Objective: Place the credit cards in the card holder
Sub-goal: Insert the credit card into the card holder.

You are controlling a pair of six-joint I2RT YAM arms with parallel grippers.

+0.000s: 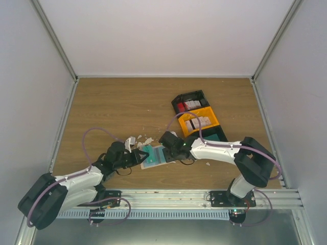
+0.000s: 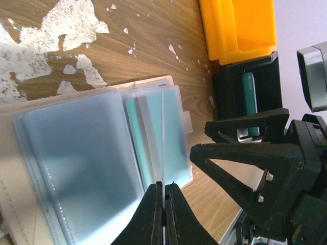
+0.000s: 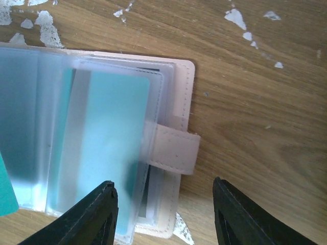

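Left gripper (image 2: 164, 188): fingers pinched tight on a teal card. The card stands edge-on and runs straight out from the fingertips.

The card holder lies open and flat on the wood table (image 1: 117, 112), between the two sets of fingers. Its opened length runs from the left fingers across to the right ones, with the spine crosswise to that.

The snap tab (image 3: 171, 148) sticks out of the holder's edge on the right gripper's side and points at the gap between those fingers.

Right gripper (image 3: 163, 191): jaws wide, nothing gripped, tips near the tab edge. Cannot tell if they touch.

Another teal card (image 3: 115, 138) sits inside a sleeve just ahead of the finger on the left of the right wrist view. Its long axis is parallel to the spine and runs away from the fingertips.

White scraps (image 2: 61, 30) lie on the wood past the holder, near the left fingers.

Beyond the right gripper are a yellow bin (image 2: 240, 25) and a black bin (image 2: 271, 81). Another teal card (image 2: 249, 102) lies face up in the black one.
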